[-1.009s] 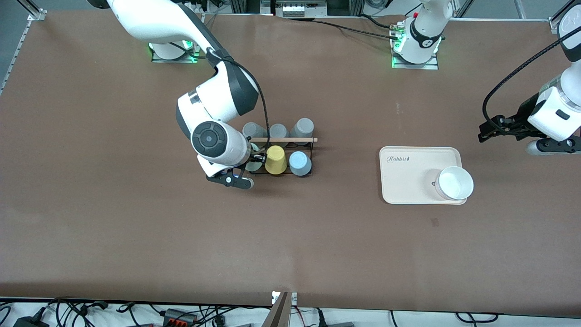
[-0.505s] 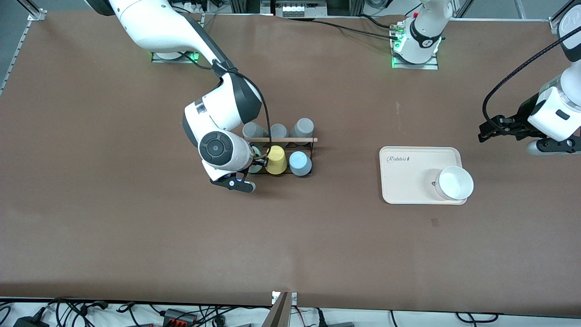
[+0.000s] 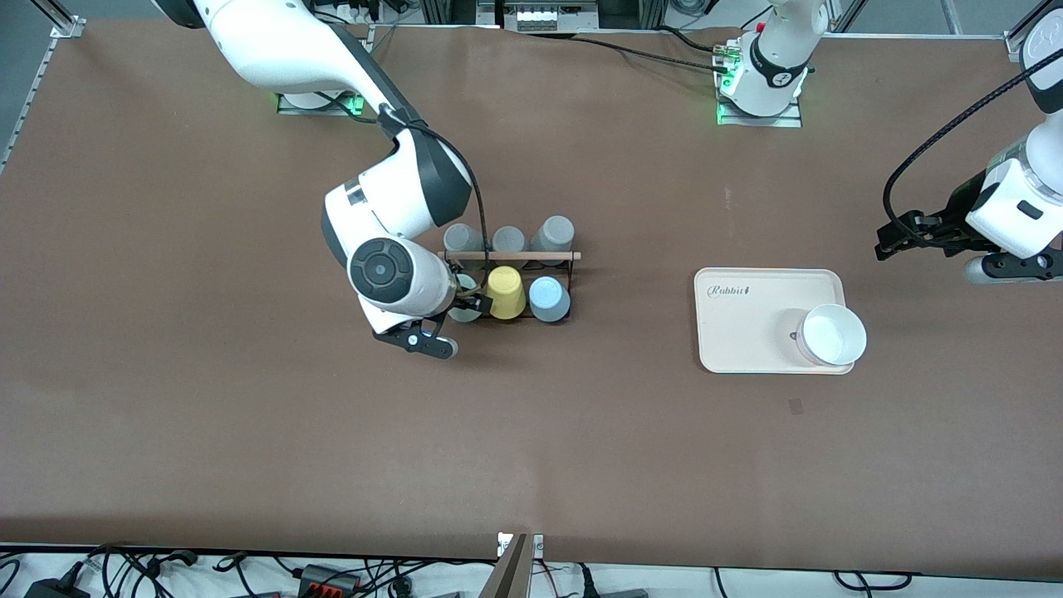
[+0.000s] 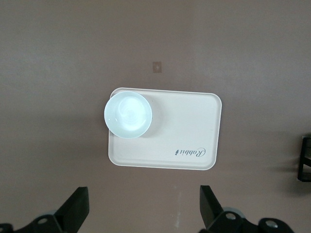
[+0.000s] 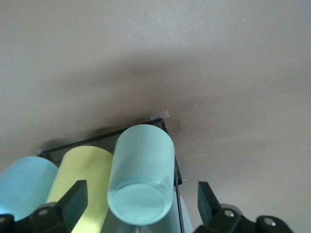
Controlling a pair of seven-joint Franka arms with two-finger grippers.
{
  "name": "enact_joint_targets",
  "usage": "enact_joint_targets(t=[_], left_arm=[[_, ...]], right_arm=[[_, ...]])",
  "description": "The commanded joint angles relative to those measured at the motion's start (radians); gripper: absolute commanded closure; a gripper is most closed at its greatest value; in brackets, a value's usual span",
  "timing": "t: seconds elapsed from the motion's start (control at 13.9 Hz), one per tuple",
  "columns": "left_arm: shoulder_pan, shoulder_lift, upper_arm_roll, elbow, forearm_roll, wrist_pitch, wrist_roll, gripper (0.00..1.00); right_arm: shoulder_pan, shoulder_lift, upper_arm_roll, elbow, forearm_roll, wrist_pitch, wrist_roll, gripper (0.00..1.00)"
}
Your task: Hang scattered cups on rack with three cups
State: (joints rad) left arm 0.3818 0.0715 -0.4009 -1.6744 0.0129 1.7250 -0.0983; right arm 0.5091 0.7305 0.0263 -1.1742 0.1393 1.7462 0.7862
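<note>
Over the rack's [image 3: 508, 278] right-arm end, the right gripper [image 5: 141, 206] hangs, fingers spread around the mint cup [image 5: 141, 180] without touching.
Mint, yellow [image 3: 504, 292] and blue [image 3: 549, 298] cups sit upturned on the rack; the left gripper [image 4: 143, 213] waits open over the table by a tray [image 4: 189, 133] holding a bowl [image 4: 128, 115].

The only readable text is the word "Rabbit", in cursive script, printed on a cream tray [image 3: 768, 320]. It sits near one corner of the tray, the corner diagonally across from a white bowl [image 3: 832, 334]. In the left wrist view the same word appears upside down on the tray [image 4: 165, 128].
</note>
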Motion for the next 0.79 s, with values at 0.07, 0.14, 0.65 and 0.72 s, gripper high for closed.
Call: enact_joint_targets(t=[0.07,0.14,0.65,0.72], left_arm=[[0.005,-0.006,0.001,0.005,0.009,-0.01,0.02,0.0],[0.005,-0.006,-0.001,0.005,0.009,-0.01,0.02,0.0],[0.003,-0.006,0.001,0.005,0.009,-0.01,0.02,0.0],[0.003,-0.006,0.001,0.005,0.01,-0.01,0.02,0.0]], right_arm=[[-0.104,-0.042,0.004,0.128,0.002,-0.128,0.004,0.0],[-0.138,-0.042,0.004,0.14,-0.007,-0.128,-0.034,0.0],[-0.408,-0.19,0.004,0.139,-0.131,-0.18,-0.517,0.0],[-0.432,-0.215,0.004,0.136,-0.135,-0.197,-0.553,0.0]])
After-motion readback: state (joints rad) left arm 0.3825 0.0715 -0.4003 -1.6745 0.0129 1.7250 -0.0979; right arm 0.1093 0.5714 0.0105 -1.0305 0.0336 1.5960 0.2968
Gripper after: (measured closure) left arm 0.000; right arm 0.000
